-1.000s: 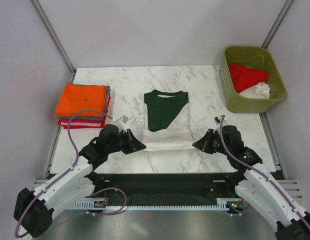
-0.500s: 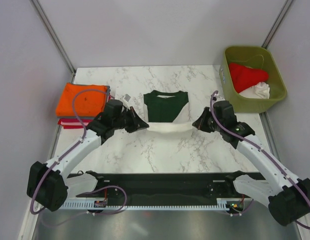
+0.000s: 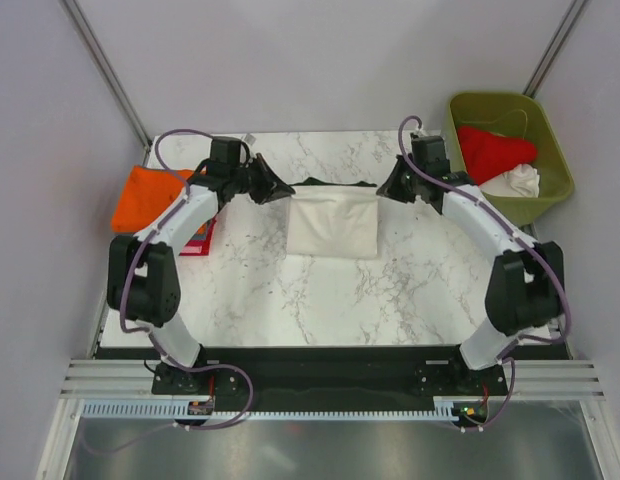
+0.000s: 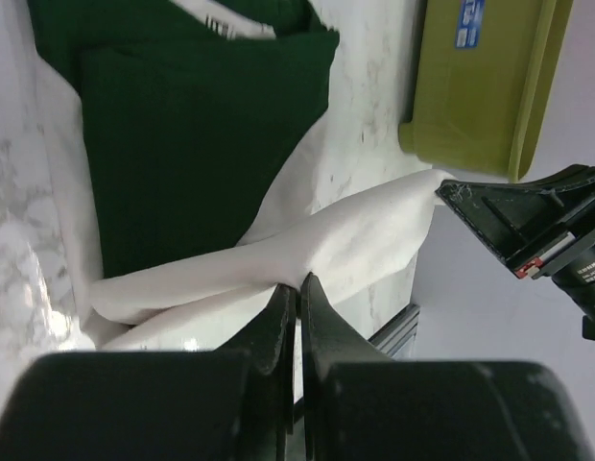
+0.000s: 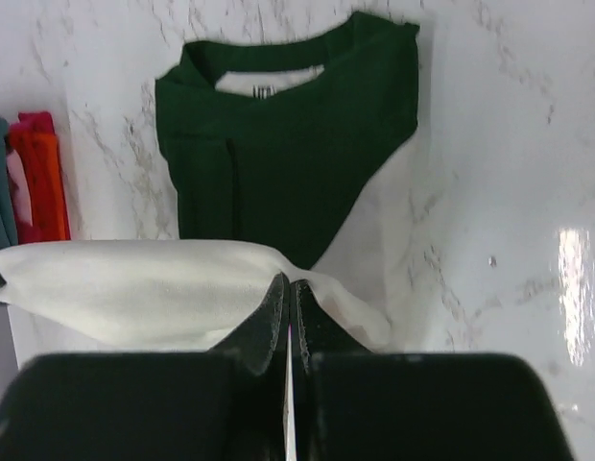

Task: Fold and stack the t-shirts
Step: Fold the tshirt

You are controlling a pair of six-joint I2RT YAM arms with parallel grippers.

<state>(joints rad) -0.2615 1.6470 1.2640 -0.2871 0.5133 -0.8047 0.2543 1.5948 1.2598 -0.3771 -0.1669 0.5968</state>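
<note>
The cream t-shirt point(image 3: 335, 225) is lying on the bench point(image 3: 390, 290) towards its far side, its plain lower half draping up over the dark green front, with only a green strip peeking out. Both arms' jaws are pinching the raised hem's corners.

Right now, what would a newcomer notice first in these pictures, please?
The left end effector and right end effector each pinch the cream t-shirt at mid-table, its hem held over the dark green top. An orange-topped stack lies far left; an olive bin with red and white garments stands far right.
</note>
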